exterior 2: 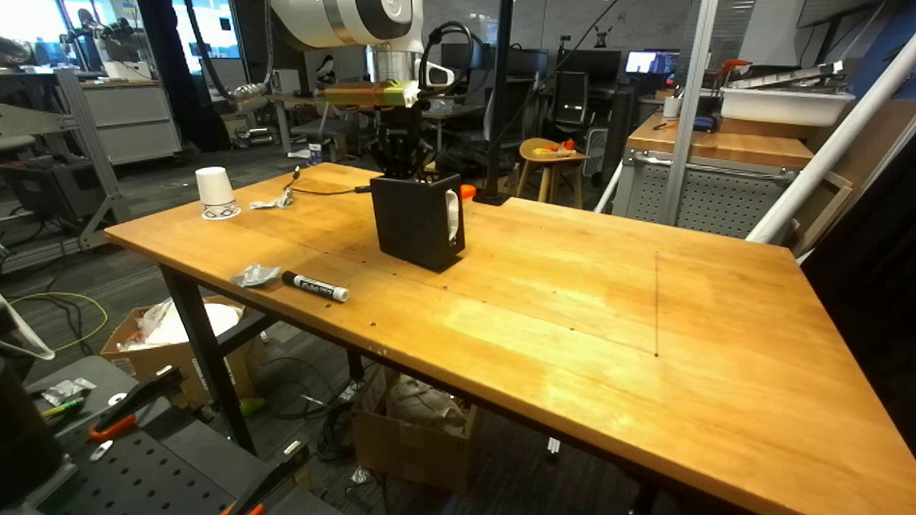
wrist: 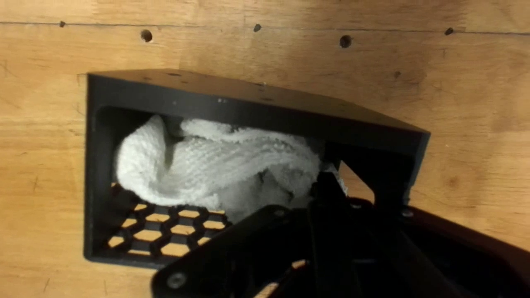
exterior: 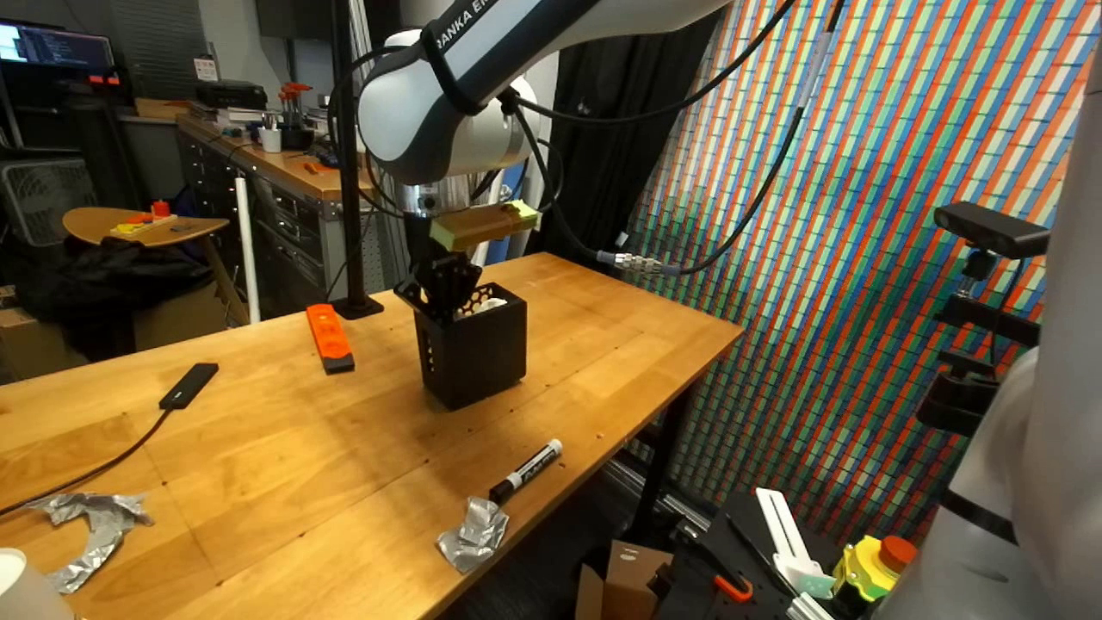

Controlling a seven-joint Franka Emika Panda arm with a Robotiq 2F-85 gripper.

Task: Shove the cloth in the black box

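The black box (exterior: 475, 357) stands upright on the wooden table and also shows in an exterior view (exterior 2: 415, 222). In the wrist view its open top is framed by a black rim (wrist: 248, 105). The white cloth (wrist: 198, 165) lies bunched inside the box. A bit of it shows at the top (exterior: 491, 305) and through a side slot (exterior 2: 451, 214). My gripper (wrist: 330, 188) points down into one end of the box, its fingers together and against the cloth. No gap shows between the dark fingers. In both exterior views the fingertips are hidden by the box walls.
A marker (exterior: 525, 472) and crumpled silver tape (exterior: 473, 534) lie near the table edge. An orange tool (exterior: 330, 337) lies beyond the box. A black hub with a cable (exterior: 188, 386) and a paper cup (exterior 2: 215, 192) are also on the table. A black post (exterior: 349, 172) rises behind.
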